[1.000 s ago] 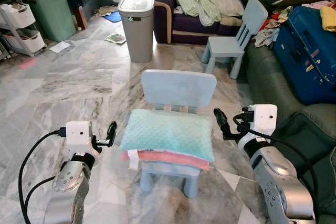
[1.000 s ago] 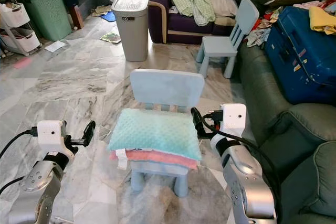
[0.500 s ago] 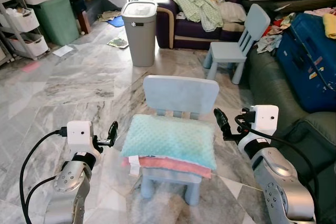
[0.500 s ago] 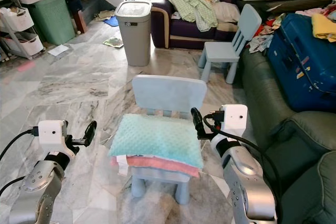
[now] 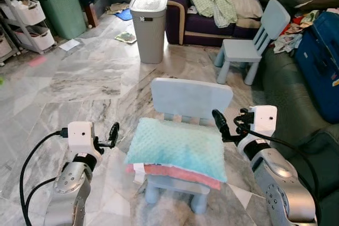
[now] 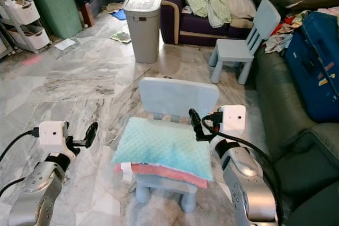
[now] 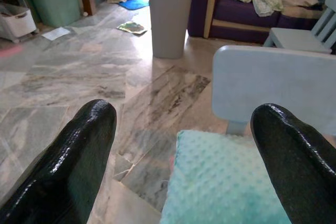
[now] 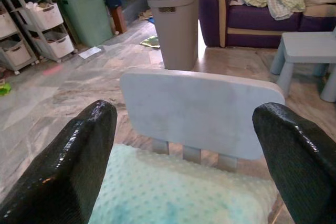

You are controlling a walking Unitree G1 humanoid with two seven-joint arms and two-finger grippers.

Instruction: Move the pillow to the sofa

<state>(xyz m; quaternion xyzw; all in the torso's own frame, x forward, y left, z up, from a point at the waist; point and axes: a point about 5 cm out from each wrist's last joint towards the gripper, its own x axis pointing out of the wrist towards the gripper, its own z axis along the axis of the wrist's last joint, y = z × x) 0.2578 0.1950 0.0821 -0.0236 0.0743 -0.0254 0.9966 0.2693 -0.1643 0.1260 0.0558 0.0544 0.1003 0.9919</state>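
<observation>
Marble floor (image 5: 79, 78), bin (image 5: 149, 27) & 2nd chair (image 5: 254, 38) behind pillow (image 5: 177, 149)

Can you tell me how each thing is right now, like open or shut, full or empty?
Teal pillow: lying flat on a pink cushion on the near chair, not held.
Near chair: upright.
Far chair: upright, seat bare.
Laundry bin: lid shut.
Left gripper: open, beside the pillow.
Right gripper: open, beside the pillow.
</observation>
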